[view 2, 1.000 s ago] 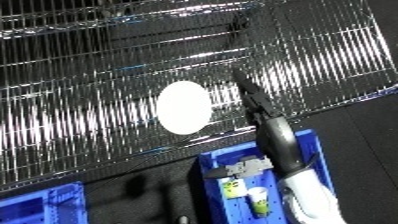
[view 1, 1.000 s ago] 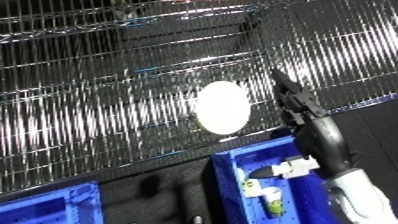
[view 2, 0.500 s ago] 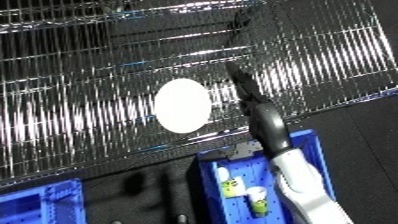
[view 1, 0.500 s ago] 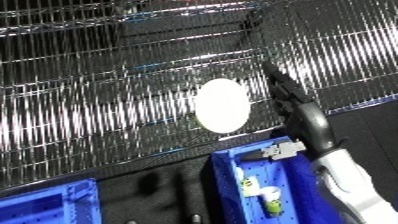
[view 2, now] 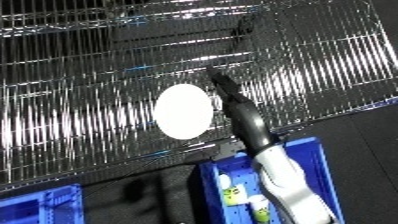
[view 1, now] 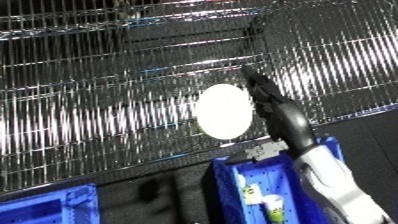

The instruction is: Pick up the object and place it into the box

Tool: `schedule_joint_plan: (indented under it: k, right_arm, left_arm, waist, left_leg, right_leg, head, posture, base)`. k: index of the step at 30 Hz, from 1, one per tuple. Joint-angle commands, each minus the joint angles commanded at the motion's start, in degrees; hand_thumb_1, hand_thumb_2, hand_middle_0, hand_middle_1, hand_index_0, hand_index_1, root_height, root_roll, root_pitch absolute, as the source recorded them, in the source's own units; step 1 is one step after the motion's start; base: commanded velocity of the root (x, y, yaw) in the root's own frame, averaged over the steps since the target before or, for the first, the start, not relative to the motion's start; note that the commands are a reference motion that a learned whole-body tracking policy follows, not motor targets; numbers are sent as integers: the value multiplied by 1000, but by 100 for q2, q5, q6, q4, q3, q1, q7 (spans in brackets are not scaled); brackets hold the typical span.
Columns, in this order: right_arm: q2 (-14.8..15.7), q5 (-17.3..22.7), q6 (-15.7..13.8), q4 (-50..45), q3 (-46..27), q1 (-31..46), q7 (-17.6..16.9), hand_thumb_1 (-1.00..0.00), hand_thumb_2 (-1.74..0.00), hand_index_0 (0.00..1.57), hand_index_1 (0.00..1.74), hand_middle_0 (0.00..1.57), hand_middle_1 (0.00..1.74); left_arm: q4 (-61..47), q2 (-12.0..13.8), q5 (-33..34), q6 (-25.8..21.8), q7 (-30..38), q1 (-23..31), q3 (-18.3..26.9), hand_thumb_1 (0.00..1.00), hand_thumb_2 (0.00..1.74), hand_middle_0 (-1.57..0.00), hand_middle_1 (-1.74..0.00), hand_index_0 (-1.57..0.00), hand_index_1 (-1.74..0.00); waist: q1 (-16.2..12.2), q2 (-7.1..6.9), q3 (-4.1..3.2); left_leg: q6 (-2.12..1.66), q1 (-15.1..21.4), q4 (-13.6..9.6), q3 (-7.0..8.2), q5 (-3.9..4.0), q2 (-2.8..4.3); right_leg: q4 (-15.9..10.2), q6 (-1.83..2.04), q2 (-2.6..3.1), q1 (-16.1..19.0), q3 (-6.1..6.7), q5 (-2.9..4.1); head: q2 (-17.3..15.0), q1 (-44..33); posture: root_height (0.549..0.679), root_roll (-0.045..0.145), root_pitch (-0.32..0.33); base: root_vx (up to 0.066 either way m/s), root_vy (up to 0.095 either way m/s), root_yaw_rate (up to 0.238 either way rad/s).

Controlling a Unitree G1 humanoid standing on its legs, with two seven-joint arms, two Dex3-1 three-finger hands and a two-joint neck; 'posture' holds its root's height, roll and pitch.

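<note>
**Reaching across the wire shelf toward a white cup-like object**

Stretching up from the lower right, the right hand (view 1: 271,102) lies over the wire shelf (view 1: 107,100) with its black fingers straight and held close together, holding nothing. The fingertips point toward the far side of the shelf, and the hand runs along the right edge of the white round object (view 2: 183,111), just beside it; whether it touches the object cannot be told from either view. The white and silver forearm (view 2: 280,175) comes in behind the hand, stopping short of the near edge of the shelf.

The white object is a cup-like thing with a pale, round top, resting on the chrome wires, roughly in the middle of the shelf and a little toward its near edge. To its right, the same wire shelf carries on.

Below the shelf's near edge sits a blue bin (view 2: 306,155), directly under the forearm. Small items (view 1: 258,195) with white and yellowish labels lie inside it. Another blue bin (view 1: 53,205) shows at the lower left corner.
</note>
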Motion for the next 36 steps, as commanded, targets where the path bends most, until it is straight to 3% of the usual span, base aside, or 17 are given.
schedule_joint_plan:
  k: [16, 27, 36]
  right_arm:
    - [104, 16, 25, 133, 87, -354, -5, -800, -1392, 1256, 1392, 1256, 1392]
    - [-44, -106, -143, -46, -58, -65, -109, -800, -1392, 1256, 1392, 1256, 1392]
    - [-349, -555, -630, -1486, -866, 968, -687, -800, -1392, 1256, 1392, 1256, 1392]
  left_arm:
    - [-190, -68, -28, -13, 23, 69, -109, 0, 0, 0, 0, 0, 0]
    - [-126, -87, -37, -60, 61, 85, -6, 0, 0, 0, 0, 0, 0]
    - [-69, -132, -124, -130, 168, 219, 317, 0, 0, 0, 0, 0, 0]
  waist:
    - [70, 117, 0]
    - [-43, 47, 0]
    - [-377, -132, 0]
  left_leg:
    - [-4, 31, -108, 13, 59, -40]
    - [-17, 139, -196, 69, 74, 12]
    - [-10, 188, -165, 179, -6, 108]
  right_leg:
    - [-70, 21, -55, -14, 5, 46]
    - [-183, 52, -33, 67, 47, 96]
    - [-277, 105, 47, 92, 152, 146]
  head:
    - [107, 213]
    - [247, 58]
    - [388, -325]
  posture:
    - [648, 81, 138]
    - [649, 76, 134]
    - [650, 69, 136]
  base:
    - [-9, 19, 16]
    - [-24, 7, -41]
    - [-35, 18, -145]
